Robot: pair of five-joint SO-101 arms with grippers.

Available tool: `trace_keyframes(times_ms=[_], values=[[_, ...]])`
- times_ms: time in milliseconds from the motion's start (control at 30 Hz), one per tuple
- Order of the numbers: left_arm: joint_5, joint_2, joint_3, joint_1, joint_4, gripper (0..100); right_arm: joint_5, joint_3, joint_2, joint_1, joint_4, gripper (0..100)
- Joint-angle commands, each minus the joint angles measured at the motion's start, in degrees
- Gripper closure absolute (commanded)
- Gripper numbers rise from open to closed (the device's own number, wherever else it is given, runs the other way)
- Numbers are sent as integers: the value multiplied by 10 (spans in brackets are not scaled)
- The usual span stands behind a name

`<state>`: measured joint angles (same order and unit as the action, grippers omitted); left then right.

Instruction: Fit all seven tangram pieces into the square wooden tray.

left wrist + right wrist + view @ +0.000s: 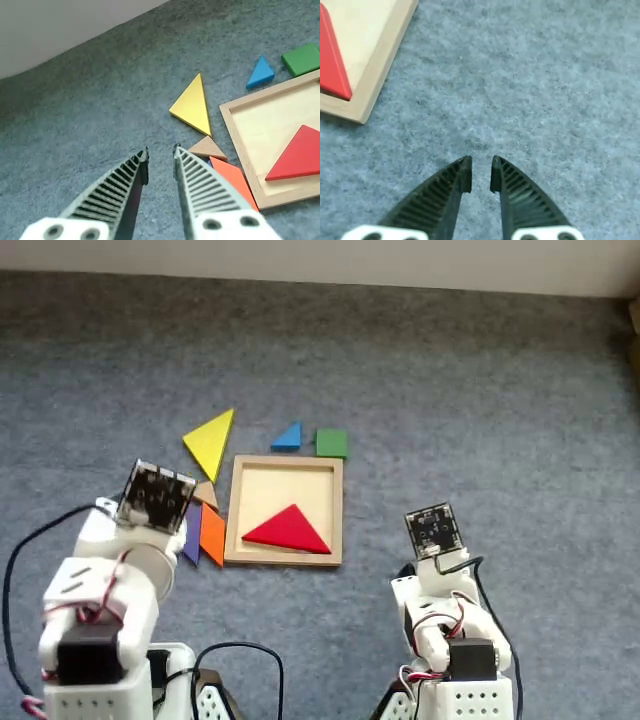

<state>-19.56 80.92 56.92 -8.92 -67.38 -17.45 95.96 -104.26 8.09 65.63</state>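
Your tray (287,462): one red triangle (288,530) inside. Yellow triangle (211,440) outside it. Left hand (160,150), right hand (480,159): narrow gap, holding nothing.

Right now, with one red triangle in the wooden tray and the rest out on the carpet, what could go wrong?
1. The small tan triangle, orange piece and large yellow triangle sit bunched beside the square wooden tray, near the left gripper. Grabbing one may shove the others or the tray.
2. The large red triangle looks slightly askew to the tray's near edge. Left so, it may block later fits.
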Motion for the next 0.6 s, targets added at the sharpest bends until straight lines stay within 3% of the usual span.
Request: trace_keyframes(times_ms=[0, 367, 567], values=[[-4, -176, -118, -2, 12, 830, 4, 65, -9, -7, -9, 922], [-4, -730, -439, 0, 9, 765, 4, 66, -9, -7, -9, 922], [-4, -970, -629, 12, 1, 765, 4, 66, -9, -7, -9, 922]])
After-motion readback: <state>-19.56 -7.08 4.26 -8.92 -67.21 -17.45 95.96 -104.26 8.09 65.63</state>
